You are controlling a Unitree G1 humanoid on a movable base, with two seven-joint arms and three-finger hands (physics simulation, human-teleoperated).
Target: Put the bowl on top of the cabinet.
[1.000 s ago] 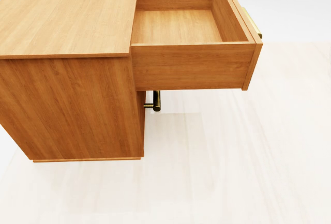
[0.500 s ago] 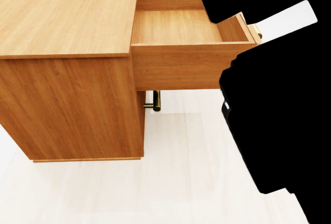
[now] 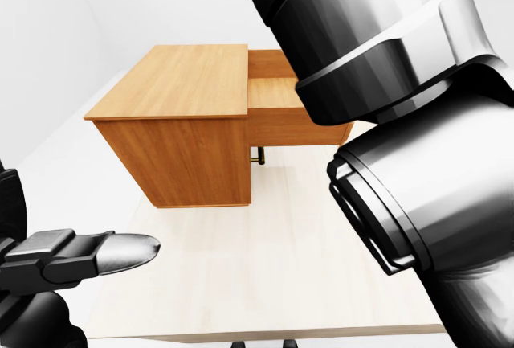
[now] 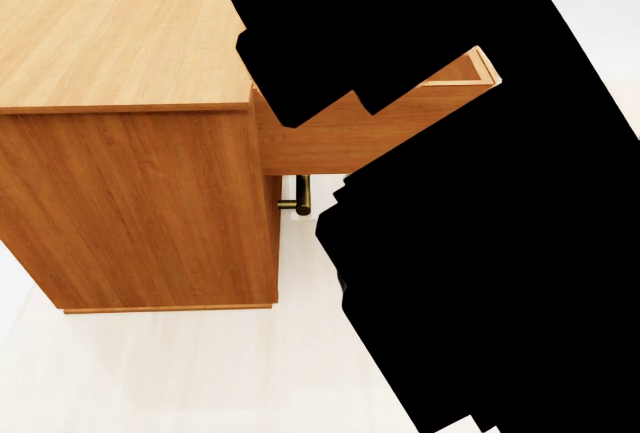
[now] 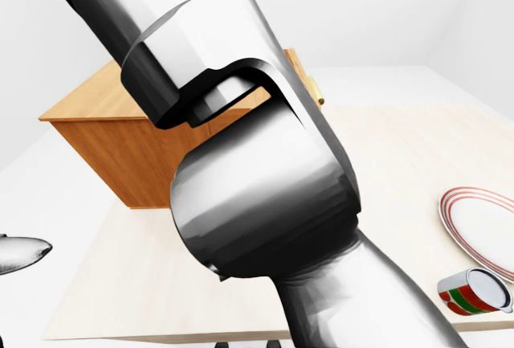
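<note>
Cabinet drawer (image 4: 295, 151) mostly behind right arm (image 4: 480, 213)

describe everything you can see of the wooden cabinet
The cabinet is a boxy unit in warm orange-brown wood grain, standing upright on the pale table. No bowl shows on its flat top. Its top drawer is pulled out toward the left-eye view's right, mostly hidden by the robot's arm. Below the drawer a dark brass-coloured handle juts out. Whether the arm touches the drawer cannot be told.
</note>
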